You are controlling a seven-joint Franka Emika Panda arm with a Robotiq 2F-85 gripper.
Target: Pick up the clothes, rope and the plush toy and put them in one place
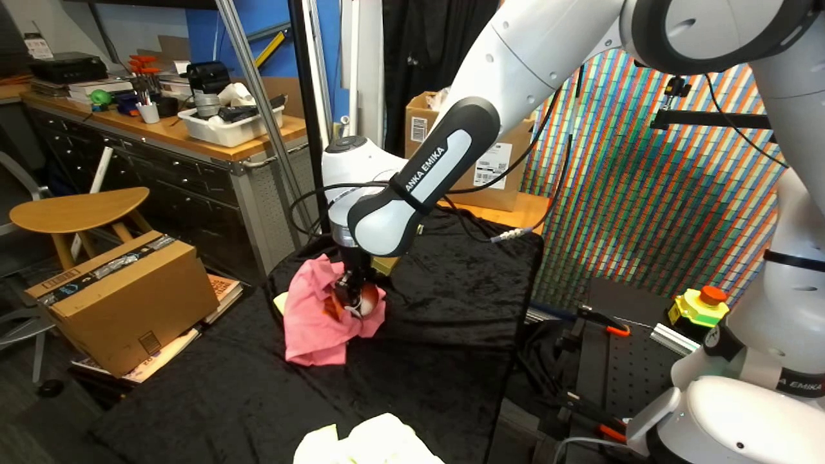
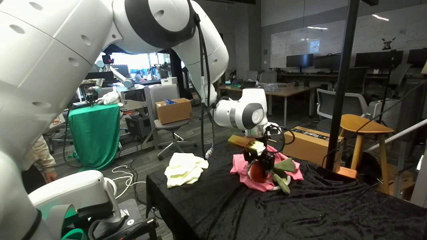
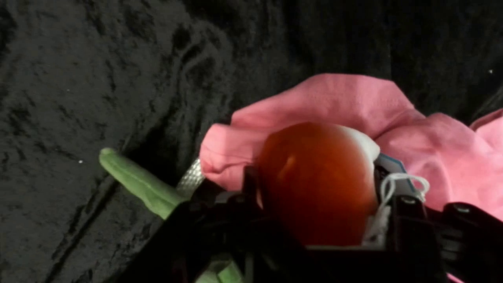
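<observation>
Arm lettering (image 1: 425,169) read "ANKA EMIKA". Gripper (image 3: 328,188) was opening around the toy (image 3: 314,169), over the pink cloth (image 1: 316,335). Toy's tag (image 3: 390,162) was unreadable.

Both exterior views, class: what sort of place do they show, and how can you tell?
Probably a robotics lab: there is a white jointed robot arm, what looks like a red-and-yellow emergency-stop button, and a wooden-topped, black-drawered workbench.
</observation>
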